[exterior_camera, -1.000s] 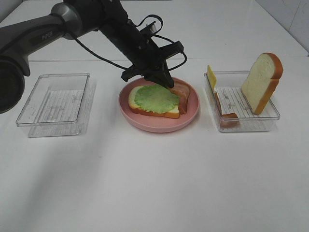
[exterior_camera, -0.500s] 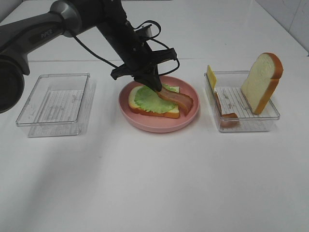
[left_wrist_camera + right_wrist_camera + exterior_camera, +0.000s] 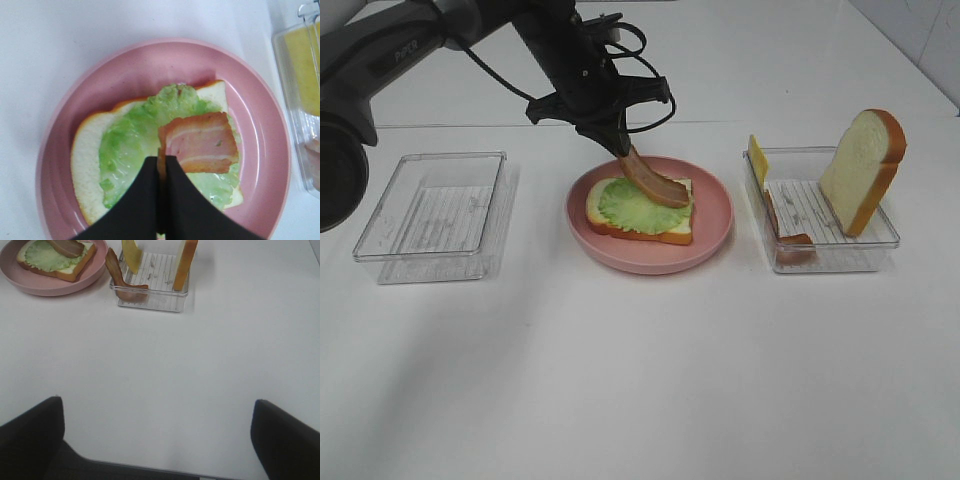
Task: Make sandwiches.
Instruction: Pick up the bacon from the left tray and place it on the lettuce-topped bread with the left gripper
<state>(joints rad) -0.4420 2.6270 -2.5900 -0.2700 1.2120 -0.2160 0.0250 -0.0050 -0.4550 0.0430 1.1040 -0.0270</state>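
Brown-red bacon [image 3: 200, 145] is clamped in my left hand [image 3: 161, 172] over the lettuce [image 3: 125, 140] on the bread [image 3: 85, 150]; my right hand [image 3: 157, 435] stands wide apart

Partly built sandwich. A white bread slice [image 3: 86, 160] with tan-orange crust lies flat on the pink plate [image 3: 715, 215], and a green lettuce leaf [image 3: 125, 145] covers most of its top. A brown-red bacon strip [image 3: 202, 145] slants above the lettuce, its upper end pinched in the left gripper [image 3: 162, 166]; its lower end appears to touch the leaf. In the clear tray [image 3: 840, 255] to the right, a second bread slice [image 3: 863, 168] and a yellow cheese slice [image 3: 757, 158] stand on edge at opposite ends, with a second bacon strip [image 3: 790, 240] curled beside the cheese.
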